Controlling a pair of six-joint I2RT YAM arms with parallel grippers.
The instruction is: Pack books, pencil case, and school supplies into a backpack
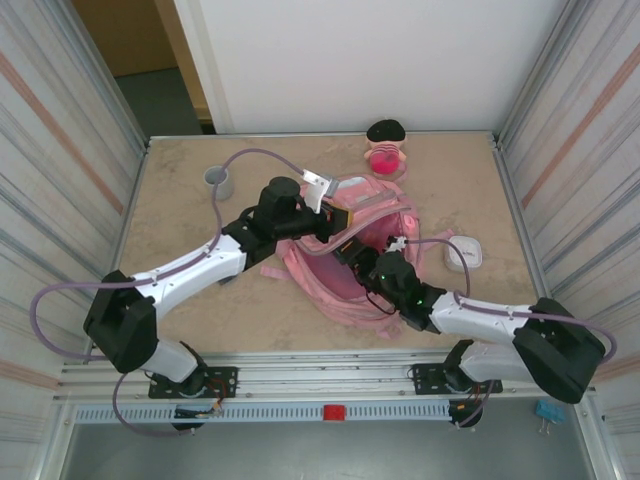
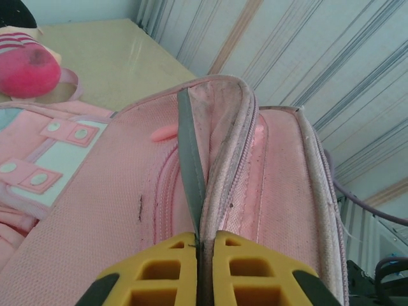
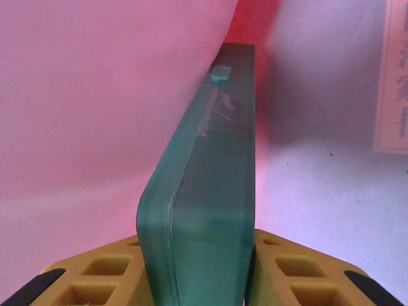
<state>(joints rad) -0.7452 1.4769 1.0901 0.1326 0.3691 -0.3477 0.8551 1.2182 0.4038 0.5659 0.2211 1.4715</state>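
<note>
Top external view puts the pink backpack (image 1: 320,290) mid-surface, its mouth lifted by the left gripper (image 1: 338,217), with the right gripper (image 1: 358,262) reaching in from 4 o'clock. Packing seems under way: a small white item (image 1: 465,253) lies outside at 3 o'clock. Left wrist view shows jaws pressed together on the backpack's rim. Right wrist view shows jaws pinching a teal pencil case amid pink lining.
</note>
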